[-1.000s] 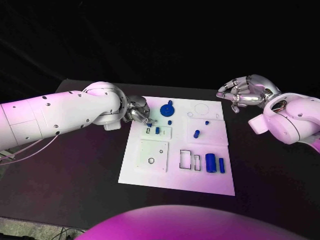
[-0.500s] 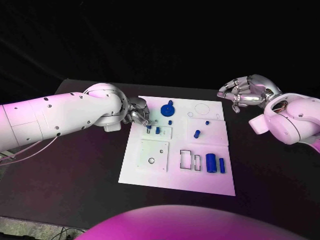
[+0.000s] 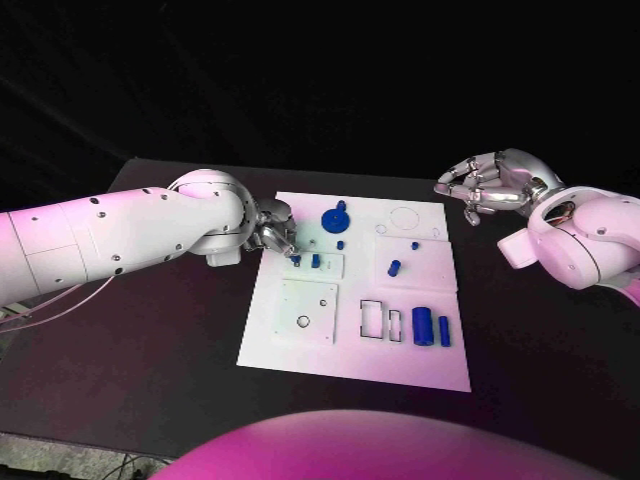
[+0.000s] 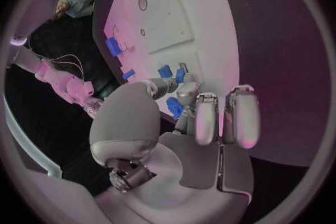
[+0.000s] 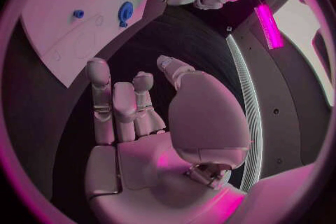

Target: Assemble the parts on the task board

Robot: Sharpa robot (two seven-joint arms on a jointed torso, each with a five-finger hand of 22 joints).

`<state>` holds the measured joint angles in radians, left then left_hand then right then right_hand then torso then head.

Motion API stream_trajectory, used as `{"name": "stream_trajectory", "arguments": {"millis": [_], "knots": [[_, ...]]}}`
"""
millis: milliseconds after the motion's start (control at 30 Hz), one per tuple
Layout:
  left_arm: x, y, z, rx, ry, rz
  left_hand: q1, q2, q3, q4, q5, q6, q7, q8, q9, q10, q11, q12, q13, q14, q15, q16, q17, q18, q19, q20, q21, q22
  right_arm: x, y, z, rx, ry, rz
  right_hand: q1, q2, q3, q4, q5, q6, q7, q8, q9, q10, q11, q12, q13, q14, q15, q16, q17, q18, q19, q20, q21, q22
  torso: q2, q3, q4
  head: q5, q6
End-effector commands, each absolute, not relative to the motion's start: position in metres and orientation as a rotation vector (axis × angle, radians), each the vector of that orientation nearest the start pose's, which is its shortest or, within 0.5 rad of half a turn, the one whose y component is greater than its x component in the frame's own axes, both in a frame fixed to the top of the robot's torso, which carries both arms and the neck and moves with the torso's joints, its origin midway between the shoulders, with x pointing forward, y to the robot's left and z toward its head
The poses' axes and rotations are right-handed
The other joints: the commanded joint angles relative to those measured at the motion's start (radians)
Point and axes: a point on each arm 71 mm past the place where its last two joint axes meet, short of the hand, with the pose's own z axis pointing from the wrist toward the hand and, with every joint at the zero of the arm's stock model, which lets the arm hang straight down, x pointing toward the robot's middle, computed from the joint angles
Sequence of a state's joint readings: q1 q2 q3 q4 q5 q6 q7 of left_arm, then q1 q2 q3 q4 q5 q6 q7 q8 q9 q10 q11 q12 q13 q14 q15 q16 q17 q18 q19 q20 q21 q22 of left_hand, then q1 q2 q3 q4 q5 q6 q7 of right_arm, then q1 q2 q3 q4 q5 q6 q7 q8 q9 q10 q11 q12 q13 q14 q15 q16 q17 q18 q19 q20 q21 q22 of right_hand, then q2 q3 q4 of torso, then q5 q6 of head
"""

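From my head, looking down, my left hand point(image 3: 274, 228) sits at the task board's point(image 3: 352, 345) far-left corner, fingertips aimed at the small inset plate point(image 3: 317, 265) where two little blue parts point(image 3: 314, 261) stand; they lie just beyond my fingers, toward the middle of the board. Whether I am pinching anything I cannot tell from up here, as my own arm covers most of the hand. The round blue part point(image 3: 335, 217) sits just beyond, the blue peg point(image 3: 394, 267) nearer the centre, and the two blue cylinders point(image 3: 431, 327) lie at the near-right, their long axes running toward me. My right hand point(image 3: 487, 185) hangs off the far-right corner above the black table point(image 3: 147, 350), fingers curled in around nothing, well apart from every part, so my left is clearly the nearer one. From my left wrist, two fingers stand straight and side by side while the thumb and another finger point(image 4: 186, 93) close toward a small blue piece point(image 4: 174, 107) at their tips; it looks pinched, I judge, with two more blue parts point(image 4: 172, 73) on the board just past them. From my right wrist, the fingers point(image 5: 117, 103) bend over an empty palm, the board well apart beyond them.
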<state>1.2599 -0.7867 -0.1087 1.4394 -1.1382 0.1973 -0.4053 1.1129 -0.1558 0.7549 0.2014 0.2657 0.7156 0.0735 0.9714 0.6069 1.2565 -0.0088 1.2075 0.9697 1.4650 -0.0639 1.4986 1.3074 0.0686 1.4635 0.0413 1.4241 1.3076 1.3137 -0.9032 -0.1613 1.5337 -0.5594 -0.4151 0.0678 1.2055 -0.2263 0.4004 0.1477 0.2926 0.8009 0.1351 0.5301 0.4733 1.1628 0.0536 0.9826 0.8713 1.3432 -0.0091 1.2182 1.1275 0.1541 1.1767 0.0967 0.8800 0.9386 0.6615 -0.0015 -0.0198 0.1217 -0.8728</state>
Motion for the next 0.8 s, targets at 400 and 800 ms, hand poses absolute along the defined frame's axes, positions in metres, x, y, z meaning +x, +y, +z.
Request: {"name": "stream_trajectory", "arguments": {"millis": [400, 800], "knots": [[0.4888, 0.2081, -0.2307, 0.000, 2.358, -0.409, -0.009, -0.002, 0.211, -0.206, 0.006, 0.006, -0.002, 0.007, 0.000, 0.008, 0.001, 0.004, 0.001, 0.077, -0.007, -0.003, 0.174, -0.014, 0.006, -0.004, 0.005, 0.000, 0.4909, -0.2386, -0.1762, 0.664, 1.679, 1.030, 0.002, 0.009, 0.001, 0.005, 0.007, -0.003, 0.000, 0.002, -0.002, 0.002, 0.000, 0.000, 0.001, -0.003, -0.002, 0.003, 0.001, 0.001, 0.001, 0.000, 0.005, 0.001, -0.001, 0.0001, -0.0004, 0.001, 0.000], [0.4876, 0.2023, -0.2311, 0.007, 2.362, -0.432, -0.010, -0.002, 0.211, -0.206, 0.007, 0.006, -0.002, 0.007, 0.000, 0.009, 0.001, 0.004, 0.002, 0.077, -0.007, -0.003, 0.174, -0.014, 0.006, -0.004, 0.005, -0.001, 0.4908, -0.2388, -0.1766, 0.667, 1.684, 1.031, 0.002, 0.009, 0.001, 0.005, 0.007, -0.003, 0.000, 0.002, -0.002, 0.002, 0.000, 0.000, 0.001, -0.003, -0.002, 0.003, 0.001, 0.001, 0.001, 0.000, 0.005, 0.001, 0.000, 0.0001, -0.0011, 0.000, 0.000]]}}
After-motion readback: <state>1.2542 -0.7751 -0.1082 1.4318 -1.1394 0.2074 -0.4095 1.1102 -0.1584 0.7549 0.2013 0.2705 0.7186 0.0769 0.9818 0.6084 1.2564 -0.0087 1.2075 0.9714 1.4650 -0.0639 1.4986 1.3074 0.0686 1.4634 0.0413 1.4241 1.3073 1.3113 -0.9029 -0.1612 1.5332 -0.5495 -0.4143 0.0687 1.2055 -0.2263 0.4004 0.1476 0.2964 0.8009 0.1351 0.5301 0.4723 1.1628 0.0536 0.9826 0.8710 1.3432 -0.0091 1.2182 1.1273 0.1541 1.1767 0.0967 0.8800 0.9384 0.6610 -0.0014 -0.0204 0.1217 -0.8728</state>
